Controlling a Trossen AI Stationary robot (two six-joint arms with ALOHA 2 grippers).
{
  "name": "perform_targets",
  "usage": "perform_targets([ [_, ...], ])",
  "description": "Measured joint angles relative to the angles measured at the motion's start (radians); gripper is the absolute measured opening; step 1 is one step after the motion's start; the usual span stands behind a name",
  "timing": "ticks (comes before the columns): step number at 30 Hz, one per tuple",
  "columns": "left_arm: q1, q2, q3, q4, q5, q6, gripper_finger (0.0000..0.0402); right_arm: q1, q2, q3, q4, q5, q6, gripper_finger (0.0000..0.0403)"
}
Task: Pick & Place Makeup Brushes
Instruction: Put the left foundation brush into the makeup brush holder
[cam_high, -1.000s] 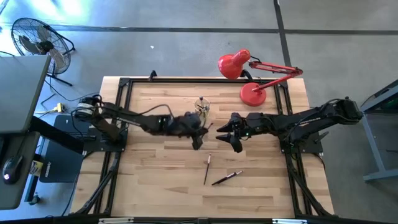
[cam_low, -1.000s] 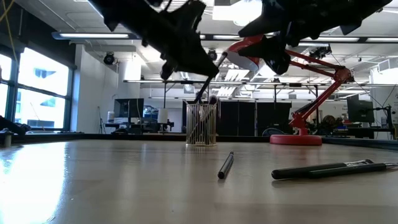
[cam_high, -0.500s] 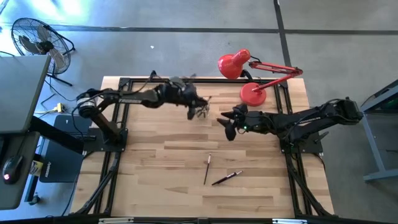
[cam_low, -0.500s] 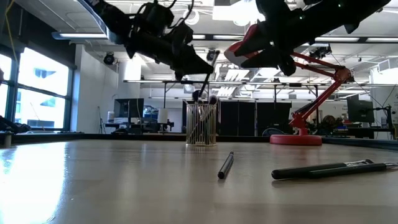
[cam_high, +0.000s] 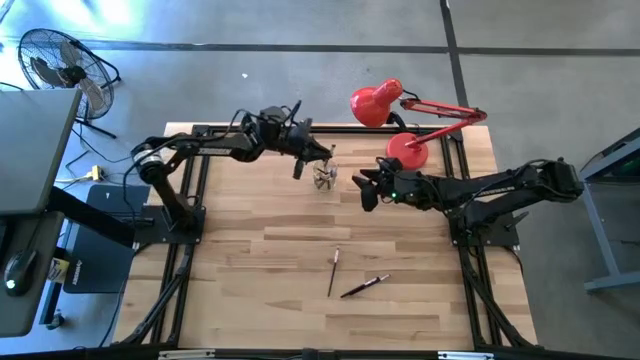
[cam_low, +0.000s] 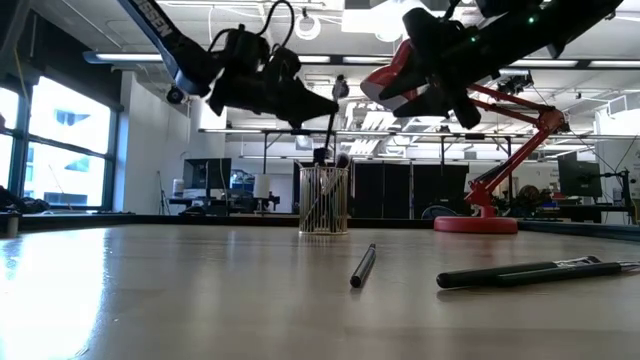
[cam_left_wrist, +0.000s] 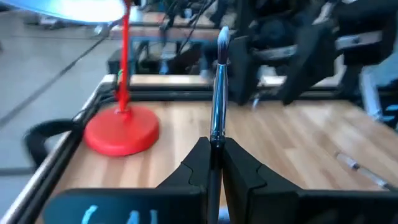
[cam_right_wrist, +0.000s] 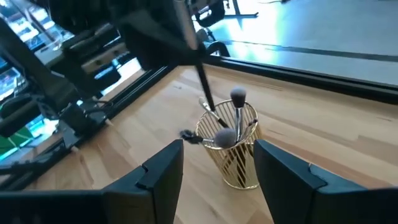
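Now left claw (cam_left_wrist: 212, 163) pinches slim brush (cam_left_wrist: 217, 93) over wire cup (cam_right_wrist: 231, 147).

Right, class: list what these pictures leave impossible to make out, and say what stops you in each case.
- How many brushes stand in the cup: too small from above, overlapping in the right wrist view.
- Lower end of the held brush: hidden between the left tool's fingers.
- Right tool: dark, blurred overhead.
- Brush types on the table: too small.

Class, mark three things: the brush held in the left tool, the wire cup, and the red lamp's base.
Thin dark makeup brush (cam_left_wrist: 217, 93), left wrist view: silver ferrule.
Gold wire cup (cam_right_wrist: 233, 158), right wrist view: side wall.
Round red lamp base (cam_high: 406, 151), high view: top face.
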Motion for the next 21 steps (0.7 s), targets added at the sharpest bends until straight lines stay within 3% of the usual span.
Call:
perform_targets([
  [4, 0.0, 0.064, 0.004, 0.11, 0.063, -0.049, 0.0012, -0.012, 0.0, 0.0, 0.005, 0.0, 0.029, 0.0189],
  [21, 0.019, 0.165, 0.002, 0.057, 0.071, 0.007, 0.0024, -0.012, 0.0, 0.0, 0.026, 0.05, 0.052, 0.0188],
])
